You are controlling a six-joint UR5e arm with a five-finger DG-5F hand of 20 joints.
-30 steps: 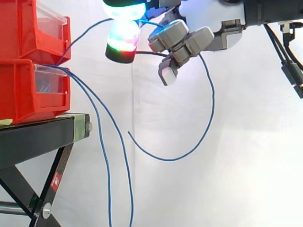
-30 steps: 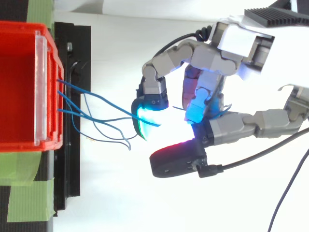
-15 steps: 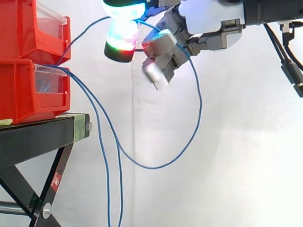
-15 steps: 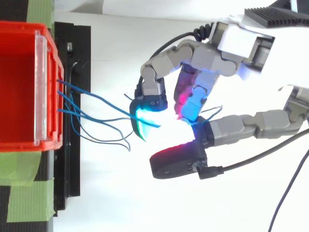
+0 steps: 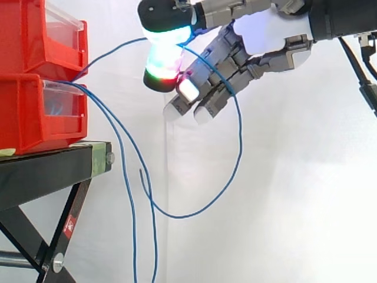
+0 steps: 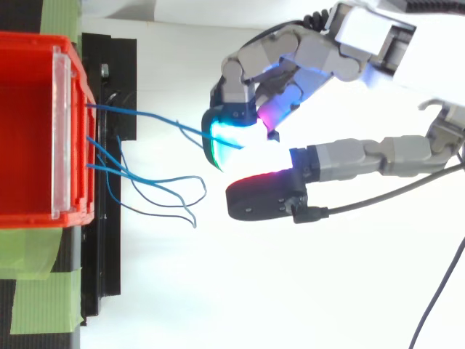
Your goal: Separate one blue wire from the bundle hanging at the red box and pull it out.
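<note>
Two stacked red bins (image 5: 32, 112) sit on a black stand at the left. Several blue wires (image 5: 128, 194) hang from the lower bin's front and spread beside it in the top view (image 6: 149, 190). One blue wire (image 5: 115, 51) runs from the bins up to my hand (image 5: 268, 32), pinched between two glowing pads (image 6: 231, 138). Past the pinch it falls in a long loop (image 5: 238, 141), and its free end curls back up near the hanging wires. My other fingers (image 5: 203, 97) stretch down and to the left, beside the loop.
The black stand (image 5: 50, 171) has a slanted leg below it and green tape (image 6: 40, 305) on its top. A white curtain fills the background. The held wire (image 6: 152, 118) lies apart from the others in the top view.
My curled fingers have straightened out. The hand has shifted slightly away from the bins, the held wire has drawn apart from the bundle, and the loop has swung left.
</note>
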